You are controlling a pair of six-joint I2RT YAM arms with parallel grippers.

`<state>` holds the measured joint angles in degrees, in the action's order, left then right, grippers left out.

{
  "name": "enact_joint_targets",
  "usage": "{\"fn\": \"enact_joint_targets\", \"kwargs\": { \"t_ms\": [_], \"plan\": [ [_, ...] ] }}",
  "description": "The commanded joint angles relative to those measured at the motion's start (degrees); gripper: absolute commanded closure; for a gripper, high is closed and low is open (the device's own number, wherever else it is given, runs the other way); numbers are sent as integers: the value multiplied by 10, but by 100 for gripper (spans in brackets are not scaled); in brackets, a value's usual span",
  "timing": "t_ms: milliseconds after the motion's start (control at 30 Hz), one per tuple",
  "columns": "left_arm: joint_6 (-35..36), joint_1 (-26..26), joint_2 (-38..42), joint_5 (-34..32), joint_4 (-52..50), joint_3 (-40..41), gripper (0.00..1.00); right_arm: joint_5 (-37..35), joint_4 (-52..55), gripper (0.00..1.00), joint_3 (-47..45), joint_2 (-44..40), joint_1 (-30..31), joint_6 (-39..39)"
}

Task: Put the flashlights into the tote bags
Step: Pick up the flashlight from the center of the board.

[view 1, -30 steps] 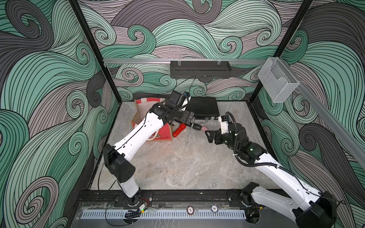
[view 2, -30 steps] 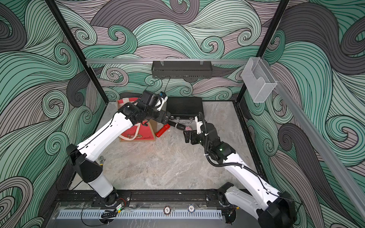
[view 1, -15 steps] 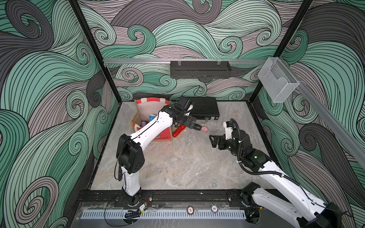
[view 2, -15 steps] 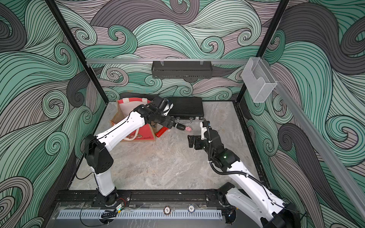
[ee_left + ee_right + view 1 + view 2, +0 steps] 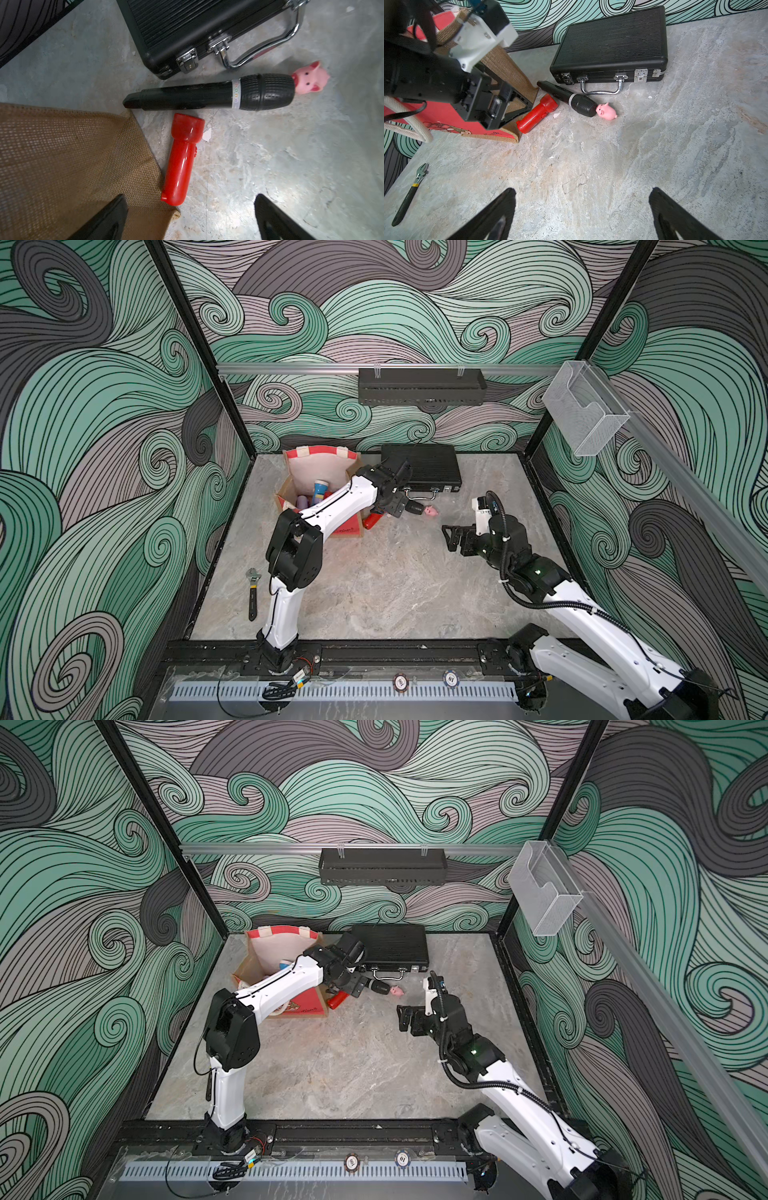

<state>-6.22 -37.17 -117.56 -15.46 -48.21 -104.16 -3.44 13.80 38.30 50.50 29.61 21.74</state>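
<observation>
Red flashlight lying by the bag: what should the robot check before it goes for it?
1. Left gripper open and empty: ok, jaws wide apart near the red flashlight.
2. Flashlight free on top: ok, nothing lies on it.
3. Finger room on both sides: cannot tell, the brown side of the tote bag sits very close along it.
4. Black stick out of the way: ok, it lies just past the flashlight's head, apart from it.
5. Bag mouth open: ok, both top views show it gaping upward.
6. Right gripper clear: ok, open over bare table, away from the bag.
</observation>
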Motion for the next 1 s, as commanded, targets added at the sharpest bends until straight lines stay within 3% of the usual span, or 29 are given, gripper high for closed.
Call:
{"fn": "enact_joint_targets", "kwargs": {
  "t_ms": [0, 433, 967],
  "plan": [
    [-4, 6, -19, -24, -26, -30, 3, 8, -13, 0, -6, 0, -4, 6],
    [2, 16, -140, -3, -78, -140, 3, 4, -5, 0, -12, -27, -17, 0],
    [-11, 41, -192, 62, -98, -156, 3, 13, -17, 0, -11, -21, -37, -15]
  ]
}}
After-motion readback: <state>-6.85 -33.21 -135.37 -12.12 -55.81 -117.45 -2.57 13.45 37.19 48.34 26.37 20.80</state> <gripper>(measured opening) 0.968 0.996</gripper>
